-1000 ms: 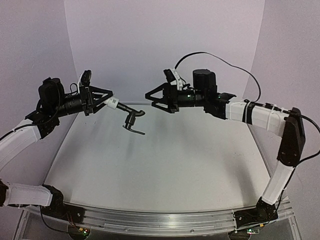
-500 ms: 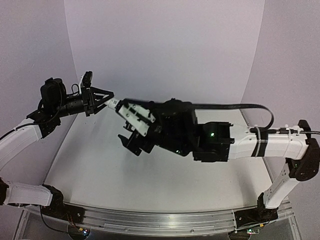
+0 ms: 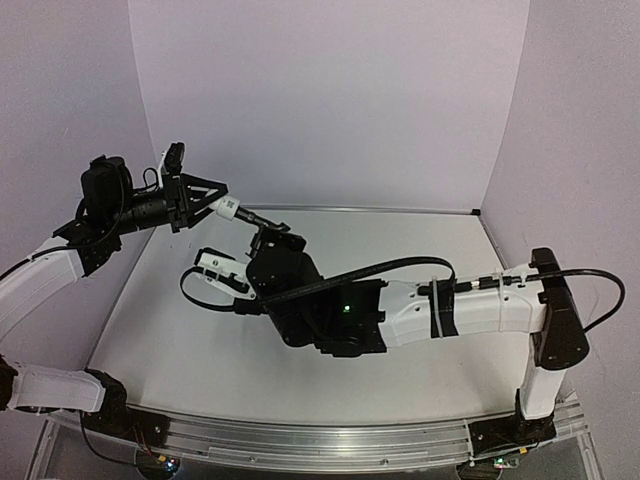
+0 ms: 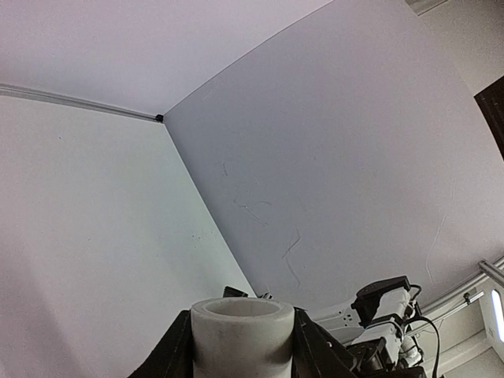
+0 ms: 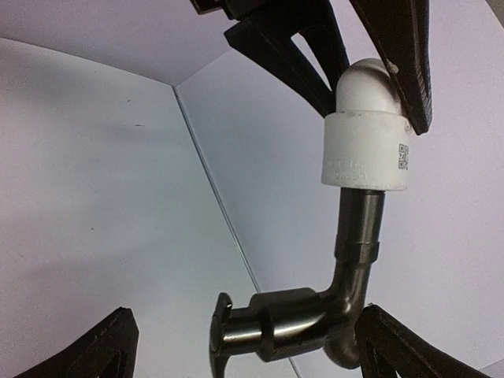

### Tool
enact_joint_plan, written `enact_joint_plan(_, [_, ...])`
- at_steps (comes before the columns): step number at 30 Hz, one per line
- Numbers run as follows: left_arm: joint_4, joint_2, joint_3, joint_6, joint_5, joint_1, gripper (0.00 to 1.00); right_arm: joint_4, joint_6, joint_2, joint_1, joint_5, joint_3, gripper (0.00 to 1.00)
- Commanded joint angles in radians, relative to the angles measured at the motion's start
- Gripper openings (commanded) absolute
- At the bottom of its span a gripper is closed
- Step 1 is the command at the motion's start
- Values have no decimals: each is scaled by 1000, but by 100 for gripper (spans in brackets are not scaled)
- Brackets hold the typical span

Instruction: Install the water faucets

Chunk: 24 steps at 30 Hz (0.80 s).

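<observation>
My left gripper (image 3: 222,205) is shut on the white cylindrical fitting (image 3: 229,209) and holds it in the air over the table's back left. The black tap (image 3: 262,221) hangs from the fitting's end. In the right wrist view the fitting (image 5: 366,150) sits between the left fingers (image 5: 394,55). The tap (image 5: 315,315) bends below it, its lever handle (image 5: 220,339) pointing left. My right gripper (image 5: 244,331) is open, its fingers either side of the tap body and the right one close to the bend. In the top view the right gripper (image 3: 275,240) sits just under the tap. The left wrist view shows the fitting (image 4: 242,335) end-on.
The white table (image 3: 450,250) is walled at the back and both sides. The right arm (image 3: 440,305) stretches low across the table's middle, with a black cable (image 3: 400,265) looping over it. An aluminium rail (image 3: 320,435) runs along the front edge.
The right arm has swung down from high at the back right, across the middle, and brought its open gripper up under the tap. The left arm and the tap have stayed put.
</observation>
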Motion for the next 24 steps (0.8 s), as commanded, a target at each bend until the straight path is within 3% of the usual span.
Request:
enact_joint_plan(1, [63, -19, 70, -6, 8, -2, 0, 149, -131, 51, -10, 97, 64, 98])
enact_joint_plan(5, [58, -25, 70, 1, 8, -2, 0, 172, -147, 61, -36, 102, 79, 98])
enact_joint_plan(8, [52, -31, 68, 8, 8, -2, 0, 178, -150, 49, -52, 90, 70, 90])
enact_joint_plan(10, [50, -31, 68, 12, 8, -2, 0, 166, -149, 26, -54, 51, 47, 79])
enact_joint_plan(13, [49, -30, 69, 14, 11, -3, 0, 155, -118, -1, -54, 18, 22, 54])
enact_joint_plan(18, [59, -20, 70, 10, 22, -2, 0, 120, -79, -19, -56, -31, 19, 37])
enact_joint_plan(24, [57, -19, 69, 7, 27, -2, 0, -85, 119, -71, -77, -193, 73, 13])
